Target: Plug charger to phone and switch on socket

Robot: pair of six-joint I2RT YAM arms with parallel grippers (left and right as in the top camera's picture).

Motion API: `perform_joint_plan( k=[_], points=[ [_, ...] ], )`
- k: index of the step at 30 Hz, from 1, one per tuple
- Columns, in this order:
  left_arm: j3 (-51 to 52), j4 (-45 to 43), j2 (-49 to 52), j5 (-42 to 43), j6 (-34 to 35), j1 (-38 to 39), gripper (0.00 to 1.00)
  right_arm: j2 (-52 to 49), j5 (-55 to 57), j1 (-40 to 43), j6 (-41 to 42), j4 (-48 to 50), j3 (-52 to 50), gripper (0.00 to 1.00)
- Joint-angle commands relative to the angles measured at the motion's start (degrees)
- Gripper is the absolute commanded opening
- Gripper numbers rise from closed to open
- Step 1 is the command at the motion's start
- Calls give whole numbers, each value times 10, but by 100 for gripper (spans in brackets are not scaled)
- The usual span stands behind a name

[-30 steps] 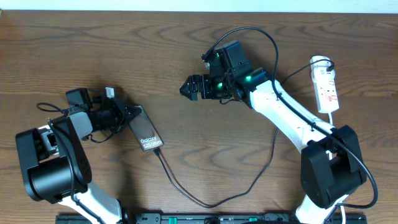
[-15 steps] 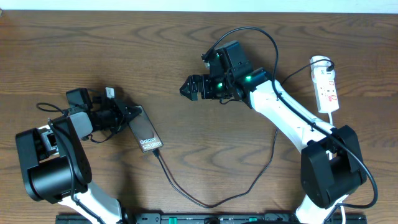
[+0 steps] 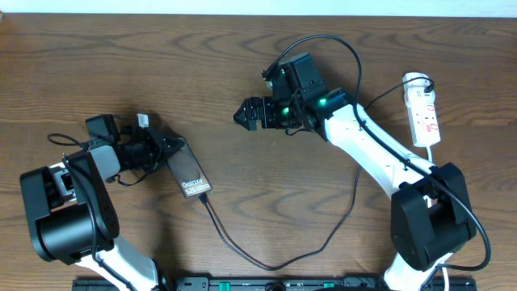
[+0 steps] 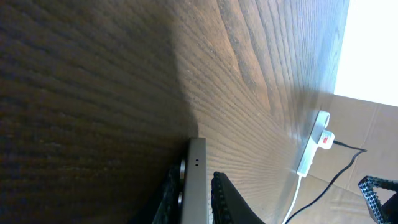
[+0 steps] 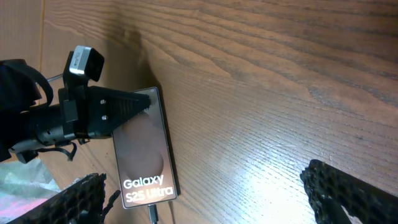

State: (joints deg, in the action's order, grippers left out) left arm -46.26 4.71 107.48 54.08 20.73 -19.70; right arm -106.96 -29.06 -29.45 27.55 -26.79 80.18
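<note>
The phone [image 3: 187,171] lies on the table at the left, "Galaxy" lettering at its near end; it also shows in the right wrist view [image 5: 143,155]. The charger [image 3: 242,255] is a thin black cable whose tip [image 5: 152,214] sits in the phone's near end. My left gripper [image 3: 167,149] straddles the phone's far end. In the left wrist view the phone's edge [image 4: 196,186] stands between the fingers [image 4: 221,193] with a sliver of gap, so this gripper [image 4: 195,172] is barely open. My right gripper [image 3: 242,115] hovers wide open mid-table, holding nothing [image 5: 214,196]. The socket [image 3: 424,113] lies at the far right.
The socket's white cord [image 3: 435,149] runs down beside the right arm. The charger cable loops near the front edge and rises behind the right arm [image 3: 371,153]. The socket also shows far off in the left wrist view [image 4: 311,146].
The left jaws have eased slightly apart around the phone's end. Phone, cable and right arm stay where they were.
</note>
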Motion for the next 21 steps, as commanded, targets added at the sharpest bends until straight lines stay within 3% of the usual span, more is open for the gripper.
perform_joint_plan(
  k=[1,21],
  points=[
    [1,10,4,-9,-4,2,17,15,0,-3,-10,0,8,99],
    [1,36,4,-43,-4,2,27,15,0,-3,-10,0,8,99]
  ],
)
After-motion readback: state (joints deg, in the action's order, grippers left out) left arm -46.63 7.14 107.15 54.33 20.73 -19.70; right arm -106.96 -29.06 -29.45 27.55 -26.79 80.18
